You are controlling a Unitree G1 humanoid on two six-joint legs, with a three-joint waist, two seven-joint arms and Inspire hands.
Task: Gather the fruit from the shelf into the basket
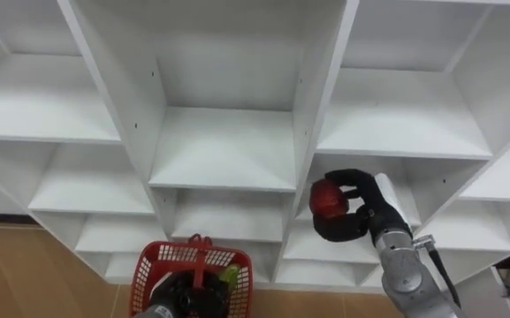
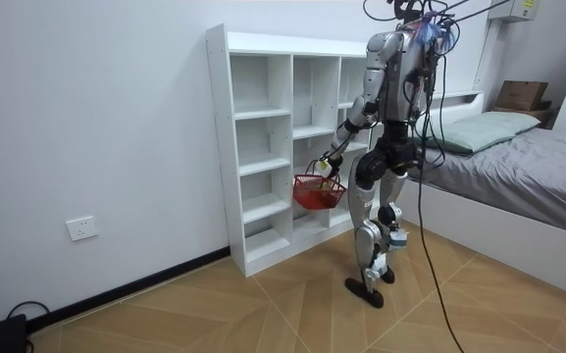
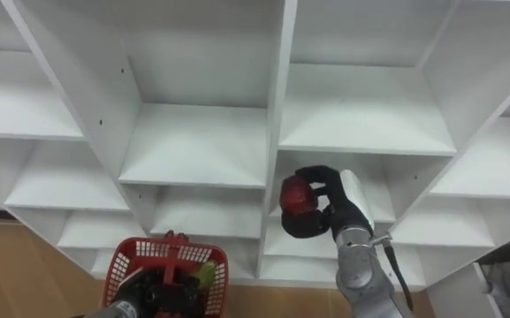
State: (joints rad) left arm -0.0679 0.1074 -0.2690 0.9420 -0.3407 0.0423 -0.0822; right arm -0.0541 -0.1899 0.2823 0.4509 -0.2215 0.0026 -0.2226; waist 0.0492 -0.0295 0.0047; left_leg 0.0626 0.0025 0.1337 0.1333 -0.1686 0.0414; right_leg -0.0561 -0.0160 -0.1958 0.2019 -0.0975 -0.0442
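Note:
My right hand (image 1: 353,212) (image 3: 323,208) is shut on a red fruit (image 1: 328,199) (image 3: 295,195), held just in front of a cell of the white closet (image 1: 224,146) (image 2: 263,147). Low in the eye views, my left hand (image 1: 168,297) (image 3: 135,295) grips the handle of a red basket (image 1: 193,262) (image 3: 162,259) (image 2: 319,190). A green fruit (image 1: 228,276) (image 3: 204,273) lies inside the basket. In the room view I stand upright facing the closet, the basket hanging at about hip height.
The closet's shelves (image 1: 224,150) around my hands hold nothing. A bed (image 2: 518,167) with a grey cover stands at the room view's right, to my right. Wooden floor (image 2: 263,304) stretches in front of the closet.

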